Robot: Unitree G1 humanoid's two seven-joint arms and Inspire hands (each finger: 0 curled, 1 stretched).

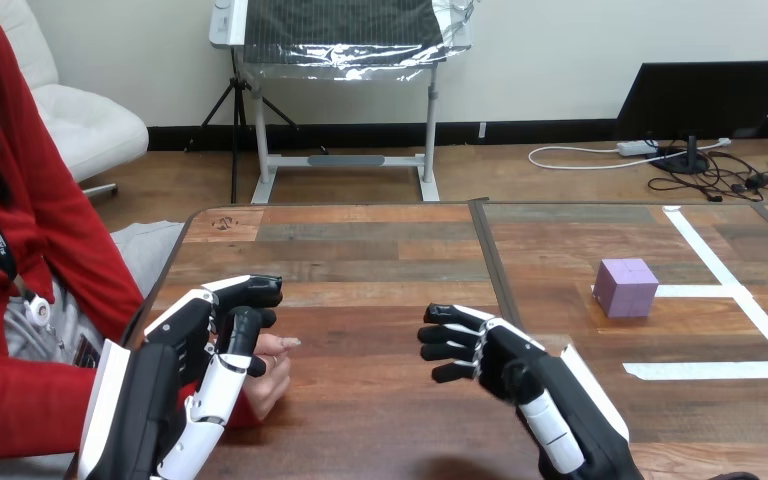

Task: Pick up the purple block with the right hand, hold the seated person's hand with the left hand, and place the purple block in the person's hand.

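Note:
The purple block stands on the wooden table at the right, beside white tape lines. My right hand hovers low near the table's middle, to the left of the block and nearer to me, well apart from it. Its fingers point left, relaxed and holding nothing. At the left, my left hand lies over the person's hand, which rests on the table by its left edge. My fingers curl above it and my thumb crosses in front of it. Part of the person's hand is hidden behind mine.
White tape lines mark out a zone on the table's right part, around the block. A dark seam runs front to back across the tabletop. The person's red sleeve comes in at the lower left.

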